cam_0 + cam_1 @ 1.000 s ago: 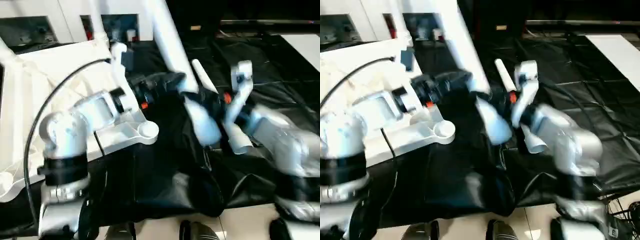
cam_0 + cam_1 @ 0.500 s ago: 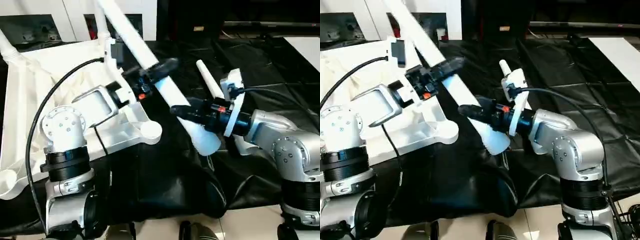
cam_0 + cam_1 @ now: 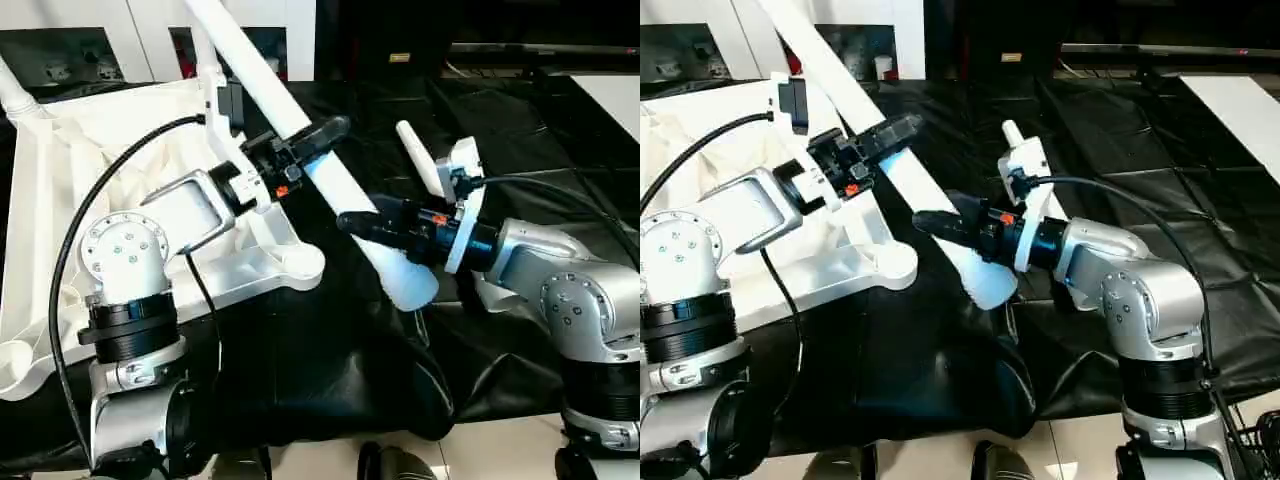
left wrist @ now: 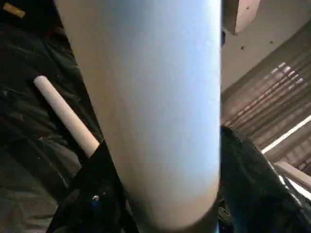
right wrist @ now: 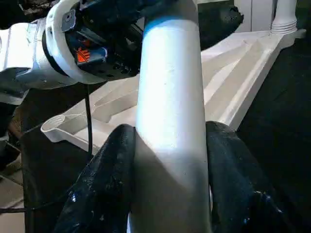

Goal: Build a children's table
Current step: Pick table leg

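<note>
The children's table lies upside down at the left, its white ribbed tabletop (image 3: 60, 200) showing a round corner socket (image 3: 300, 265). Two legs stand in far sockets (image 3: 14, 95). A long white leg (image 3: 270, 85) slants over the tabletop's near corner, its flared end (image 3: 410, 285) above the black cloth. My left gripper (image 3: 322, 145) is shut on that leg at mid-length, with its fingers (image 4: 92, 194) pressed against both sides. My right gripper (image 3: 365, 215) is shut on the same leg just above the flare, fingers (image 5: 112, 184) hugging it. Another loose leg (image 3: 420, 160) lies behind my right wrist.
A crumpled black cloth (image 3: 330, 350) covers the work surface and drops away at the near edge. White cabinets (image 3: 130, 30) stand behind the tabletop. A black cable (image 3: 75, 240) loops over my left arm. A pale patch of floor (image 3: 610, 95) lies at the far right.
My left gripper's fingers have closed in on the leg. The right gripper has kept its hold. The leg has swung from steep to a lower slant and settled; the view has steadied.
</note>
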You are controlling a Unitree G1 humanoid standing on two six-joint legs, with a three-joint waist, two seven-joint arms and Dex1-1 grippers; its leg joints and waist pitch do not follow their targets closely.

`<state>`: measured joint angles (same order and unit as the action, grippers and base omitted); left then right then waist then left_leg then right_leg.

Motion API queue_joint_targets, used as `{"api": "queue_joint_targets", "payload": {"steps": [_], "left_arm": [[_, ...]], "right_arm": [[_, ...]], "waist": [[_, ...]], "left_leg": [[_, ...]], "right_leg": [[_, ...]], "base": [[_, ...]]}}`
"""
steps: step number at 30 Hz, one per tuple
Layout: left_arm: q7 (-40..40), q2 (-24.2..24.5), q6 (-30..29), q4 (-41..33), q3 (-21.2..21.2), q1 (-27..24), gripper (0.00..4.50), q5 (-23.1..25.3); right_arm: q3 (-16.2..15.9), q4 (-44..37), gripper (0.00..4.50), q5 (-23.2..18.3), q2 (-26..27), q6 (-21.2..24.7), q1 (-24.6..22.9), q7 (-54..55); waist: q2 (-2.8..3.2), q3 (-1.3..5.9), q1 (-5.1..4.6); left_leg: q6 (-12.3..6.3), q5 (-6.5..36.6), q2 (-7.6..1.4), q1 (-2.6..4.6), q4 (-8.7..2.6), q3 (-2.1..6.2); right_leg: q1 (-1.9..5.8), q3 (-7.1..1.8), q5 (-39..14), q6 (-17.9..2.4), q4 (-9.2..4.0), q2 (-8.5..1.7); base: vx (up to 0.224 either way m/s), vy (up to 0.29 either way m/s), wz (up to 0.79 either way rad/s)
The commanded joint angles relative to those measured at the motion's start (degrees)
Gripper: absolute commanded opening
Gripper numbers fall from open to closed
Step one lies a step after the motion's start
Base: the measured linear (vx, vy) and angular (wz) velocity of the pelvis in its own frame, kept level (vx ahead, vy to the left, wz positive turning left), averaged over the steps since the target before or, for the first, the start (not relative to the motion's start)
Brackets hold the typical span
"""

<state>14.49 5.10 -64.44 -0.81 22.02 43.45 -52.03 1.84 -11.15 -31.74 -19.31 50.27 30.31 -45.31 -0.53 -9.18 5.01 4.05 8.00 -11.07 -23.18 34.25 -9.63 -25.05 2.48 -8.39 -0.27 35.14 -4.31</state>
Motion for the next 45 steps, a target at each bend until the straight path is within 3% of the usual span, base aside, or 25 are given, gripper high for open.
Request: {"api": "queue_joint_targets", "payload": {"steps": [1, 6, 11, 12, 13, 15, 18, 20, 22, 27, 45], "left_arm": [[-1.2, 0.3, 0.6, 0.3, -0.6, 1.2, 2.38, 0.6], [-1.8, 0.2, 0.5, 0.3, 0.2, 1.6, 1.99, 0.0], [-1.7, 0.9, 1.6, 0.0, -0.4, 1.9, 1.89, 1.1], [-0.4, 3.0, 3.2, -0.8, -3.5, 1.8, 1.85, 3.8], [0.4, 3.9, 3.5, -1.3, -5.0, 1.7, 1.84, 4.8], [1.8, 5.1, 3.6, -2.2, -7.1, 1.9, 1.84, 5.8], [5.0, 7.2, 3.6, -3.2, -10.2, 2.8, 1.78, 6.5], [7.0, 8.9, 4.1, -3.1, -12.0, 3.5, 1.77, 7.2], [8.6, 10.2, 4.6, -2.9, -13.4, 4.4, 1.77, 8.0], [12.7, 12.0, 4.6, -3.1, -15.1, 6.3, 1.77, 6.9], [21.1, 14.8, 5.4, -4.7, -20.5, 6.5, 1.77, 7.2]], "right_arm": [[-0.1, -0.8, 1.77, -0.6, -0.7, -1.1, 0.6, 0.2], [-0.2, -1.0, 1.77, -0.6, -0.8, -1.3, 0.5, 0.4], [-0.4, -0.8, 1.77, 0.0, -0.6, -1.9, 0.5, 0.8], [-0.5, -0.3, 2.33, 0.0, -0.3, -2.1, 0.7, 1.0], [-0.5, 0.1, 2.47, -0.1, -0.1, -1.6, 0.9, 1.4], [-0.4, 0.6, 2.47, -0.4, 0.0, -0.9, 1.1, 1.7], [-1.3, 0.9, 2.83, 0.5, -0.9, -0.7, 1.5, 1.6], [-1.6, 0.9, 2.9, 0.0, -1.8, 0.3, 1.7, 0.7], [-2.3, 0.7, 2.91, -0.6, -3.4, 1.4, 1.9, -1.0], [-4.4, 1.1, 2.91, -0.3, -6.2, 2.2, 2.4, -3.9], [-12.5, 2.8, 2.91, 5.2, -8.4, -3.8, 3.1, -7.4]], "waist": [[-0.33, 6.55, 0.0], [-0.24, 6.72, 0.07], [-0.24, 6.82, 0.09], [-0.22, 6.93, 0.2], [-0.1, 6.93, 0.14], [-0.1, 6.95, 0.08], [-0.01, 6.98, 0.1], [0.06, 7.02, 0.13], [0.06, 7.0, 0.26], [-0.12, 6.93, 0.17], [-0.4, 6.73, 0.03]], "left_leg": [[-1.1, 10.6, -0.47, 1.13, -3.23, -0.13], [-1.02, 10.1, -0.44, 1.09, -3.17, -0.1], [-0.98, 10.3, -0.48, 1.11, -3.17, -0.07], [-1.17, 9.9, -0.52, 1.16, -3.2, 0.03], [-1.06, 9.9, -0.54, 1.13, -3.22, -0.03], [-0.83, 10.0, -0.63, 1.16, -3.21, -0.03], [-0.37, 9.7, -0.51, 1.3, -3.12, -0.11], [-0.24, 9.3, -0.57, 1.2, -3.13, -0.13], [-0.28, 10.0, -0.55, 1.45, -3.13, -0.13], [0.13, 10.2, -0.52, 1.18, -3.11, -0.14], [0.31, 11.2, -0.57, 1.14, -3.05, -0.19]], "right_leg": [[3.84, -1.61, -17.8, -8.0, -4.38, -2.22], [3.88, -1.57, -17.1, -8.3, -4.28, -2.18], [3.87, -1.54, -17.0, -8.4, -4.22, -2.16], [3.86, -1.54, -16.9, -8.1, -4.28, -2.24], [3.83, -1.56, -16.7, -8.1, -4.13, -2.19], [3.85, -1.6, -16.3, -8.2, -4.0, -2.23], [3.76, -1.69, -16.7, -7.7, -4.02, -2.18], [3.84, -1.7, -15.1, -8.8, -3.74, -2.18], [3.76, -1.67, -15.3, -9.1, -3.8, -2.08], [4.02, -1.7, -15.2, -9.5, -3.65, -2.28], [3.81, -1.76, -18.6, -8.8, -3.94, -2.32]], "base": [[0.0, 0.0, 0.0], [0.0, 0.0, 0.0], [0.0, 0.0, 0.0], [0.0, 0.0, 0.0], [0.0, 0.0, 0.0], [0.0, 0.0, 0.0], [0.0, 0.0, 0.0], [0.0, 0.0, 0.0], [0.0, 0.0, 0.0], [0.0, 0.0, 0.0], [0.0, 0.0, 0.0]]}}
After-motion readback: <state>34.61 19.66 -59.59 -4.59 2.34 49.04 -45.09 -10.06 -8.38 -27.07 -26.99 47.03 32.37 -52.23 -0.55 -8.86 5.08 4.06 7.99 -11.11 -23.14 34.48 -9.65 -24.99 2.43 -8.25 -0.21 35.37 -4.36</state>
